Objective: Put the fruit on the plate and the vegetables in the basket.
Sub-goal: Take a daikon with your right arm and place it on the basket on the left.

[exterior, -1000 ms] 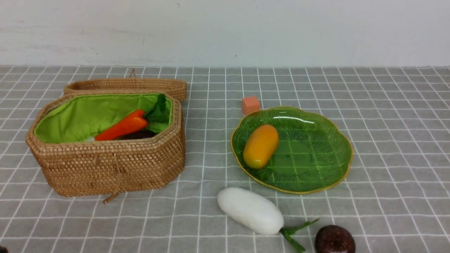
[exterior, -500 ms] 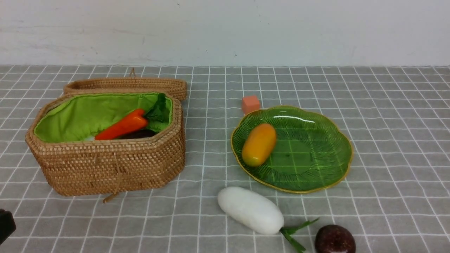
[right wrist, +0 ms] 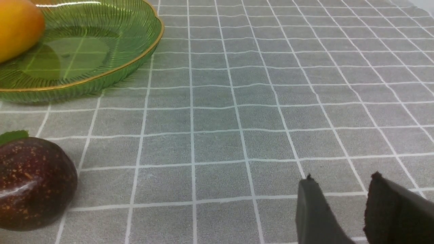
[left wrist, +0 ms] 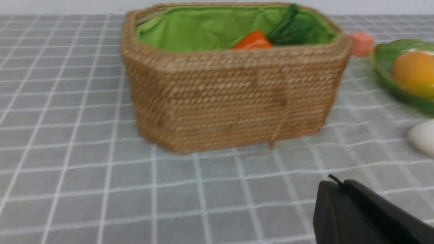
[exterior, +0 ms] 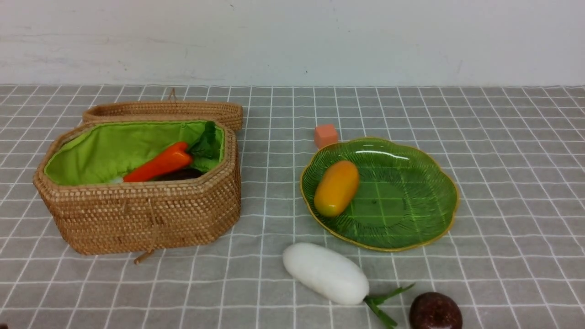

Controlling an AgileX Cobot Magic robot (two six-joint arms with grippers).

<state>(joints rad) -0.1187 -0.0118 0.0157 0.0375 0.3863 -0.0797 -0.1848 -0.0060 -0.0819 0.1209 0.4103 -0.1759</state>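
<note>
**Two items left on the cloth, both arms hanging back**

The sort looks about half done. The carrot and the eggplant lie in the basket, and the mango sits on the plate, toward its left rim. The radish is on the cloth just in front of the plate, and the ball is beside the radish's green stalks. No lemon shows in any view.

No pick is under way. The left gripper has its fingers pressed together and holds nothing. It is near the front of the basket, and the radish shows only at the edge of its view. The right gripper has its fingers apart and empty, with the ball near it.

My guess is the ball goes next. The right arm needs to reach across, straddle the ball and lift it over the plate's rim. The radish calls for the left jaws to open wide first (it is thick and glossy, so a grip across its middle seems safest).

Compared with a second ago, the mango has shifted slightly leftward on the plate. The dark shape at the lower left edge half a second ago has dropped out of the front view.
</note>
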